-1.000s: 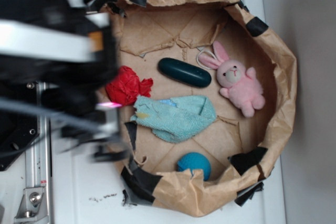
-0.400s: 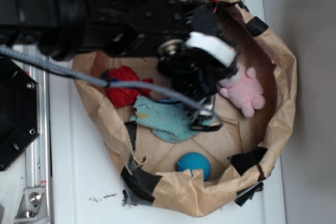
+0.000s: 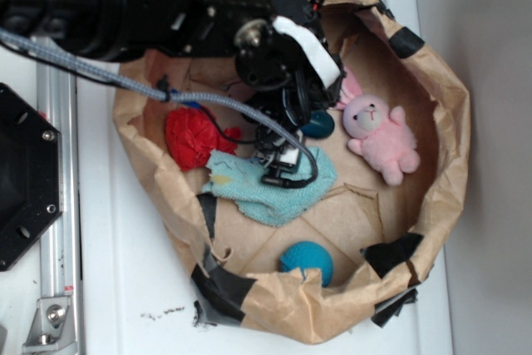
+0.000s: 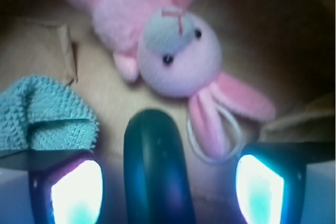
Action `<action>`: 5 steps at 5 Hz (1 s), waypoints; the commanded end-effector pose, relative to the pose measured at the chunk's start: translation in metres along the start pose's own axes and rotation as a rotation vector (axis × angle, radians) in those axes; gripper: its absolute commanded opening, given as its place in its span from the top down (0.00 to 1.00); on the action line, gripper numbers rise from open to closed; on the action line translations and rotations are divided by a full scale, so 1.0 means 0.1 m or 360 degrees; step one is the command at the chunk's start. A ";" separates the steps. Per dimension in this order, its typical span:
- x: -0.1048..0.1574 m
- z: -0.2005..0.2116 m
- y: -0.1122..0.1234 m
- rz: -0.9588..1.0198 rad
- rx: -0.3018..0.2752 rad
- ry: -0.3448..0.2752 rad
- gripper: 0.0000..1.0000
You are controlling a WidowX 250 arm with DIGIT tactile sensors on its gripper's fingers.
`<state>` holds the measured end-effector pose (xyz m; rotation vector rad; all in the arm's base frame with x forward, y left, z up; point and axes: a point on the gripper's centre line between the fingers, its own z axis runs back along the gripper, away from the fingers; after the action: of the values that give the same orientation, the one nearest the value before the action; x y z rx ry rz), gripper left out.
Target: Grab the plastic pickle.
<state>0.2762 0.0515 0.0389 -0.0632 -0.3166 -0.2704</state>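
You're looking at the plastic pickle [image 4: 154, 169] — a glossy, dark teal-green capsule with rounded ends, lying flat on brown paper, its far end pointing toward 12 o'clock — mostly hidden in the exterior view [image 3: 318, 125].

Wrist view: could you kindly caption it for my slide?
Open gripper straddles the plastic pickle, pink bunny just beyond.

The exterior view is evenly bright; the wrist view is dim and soft, with glowing glare at 5 and 7 o'clock.
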 end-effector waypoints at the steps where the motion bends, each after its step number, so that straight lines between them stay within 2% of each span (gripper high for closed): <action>1: 0.13 -0.07 0.10 -0.0056 0.0112 0.0030 0.00; 2: 0.14 -0.38 0.04 -0.0043 0.0168 0.0139 0.30; 3: 0.10 -0.25 0.08 0.0073 0.0160 0.0158 1.00; 4: 0.07 0.20 0.06 0.0509 0.0089 0.0194 1.00; 5: 0.21 0.67 -0.07 0.0555 0.0010 0.0129 1.00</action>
<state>0.2611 0.0435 0.0862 -0.1127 -0.1422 0.0720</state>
